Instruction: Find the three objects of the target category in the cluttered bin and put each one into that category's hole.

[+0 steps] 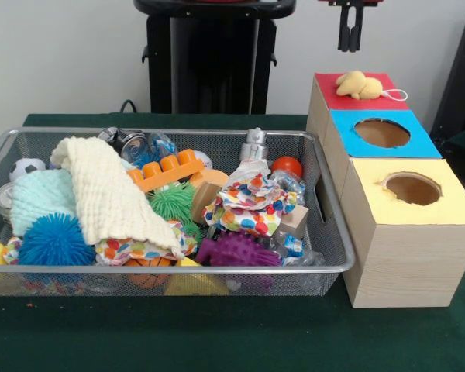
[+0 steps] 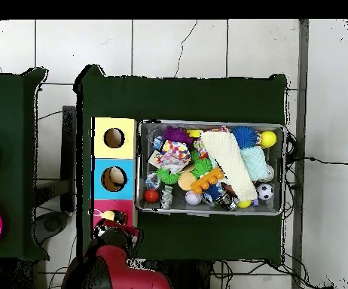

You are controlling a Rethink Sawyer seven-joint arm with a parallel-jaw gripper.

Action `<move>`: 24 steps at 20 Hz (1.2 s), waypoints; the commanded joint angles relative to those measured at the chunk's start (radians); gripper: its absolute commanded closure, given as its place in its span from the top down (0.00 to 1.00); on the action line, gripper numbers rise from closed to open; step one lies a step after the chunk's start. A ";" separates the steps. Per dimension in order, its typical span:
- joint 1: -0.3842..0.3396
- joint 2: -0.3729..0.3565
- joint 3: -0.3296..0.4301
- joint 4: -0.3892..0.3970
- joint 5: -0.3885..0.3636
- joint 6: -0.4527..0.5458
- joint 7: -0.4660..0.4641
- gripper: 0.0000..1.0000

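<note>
The silver wire-mesh bin (image 1: 178, 269) fills the left and middle of the front view, piled with clutter; it also shows in the overhead view (image 2: 211, 213). A pale yellow-tan soft animal toy (image 1: 359, 85) lies on the red-topped box (image 1: 325, 91), over its hole, which is hidden under it. The toy (image 2: 108, 216) also shows from above. My gripper (image 1: 350, 43) hangs straight above the toy, clear of it, closed and empty. No tiger-striped toy shows in the bin.
The blue-topped box (image 1: 421, 142) and yellow-topped box (image 1: 449, 205) stand in front of the red one, holes uncovered. The bin holds a cream knitted cloth (image 1: 108, 194), a blue spiky ball (image 1: 54, 240), a purple spiky ball (image 1: 236, 249), an orange block (image 1: 167, 170) and a dotted cloth (image 1: 252, 203).
</note>
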 commanded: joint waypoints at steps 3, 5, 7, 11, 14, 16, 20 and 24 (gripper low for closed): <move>0.001 0.102 0.019 -0.095 -0.020 0.037 0.105 0.00; 0.008 0.145 0.026 -0.094 -0.023 -0.018 0.120 0.00; 0.040 0.172 0.001 -0.102 -0.016 -0.035 0.122 0.00; 0.058 0.232 -0.005 -0.102 -0.020 -0.099 0.138 0.00; 0.042 0.267 0.015 -0.091 -0.035 -0.154 0.160 0.00; 0.036 0.272 0.024 -0.086 -0.038 -0.162 0.164 0.00; 0.039 0.272 0.031 -0.102 -0.026 -0.157 0.162 0.00; 0.039 0.334 0.035 -0.122 -0.033 -0.209 0.159 0.00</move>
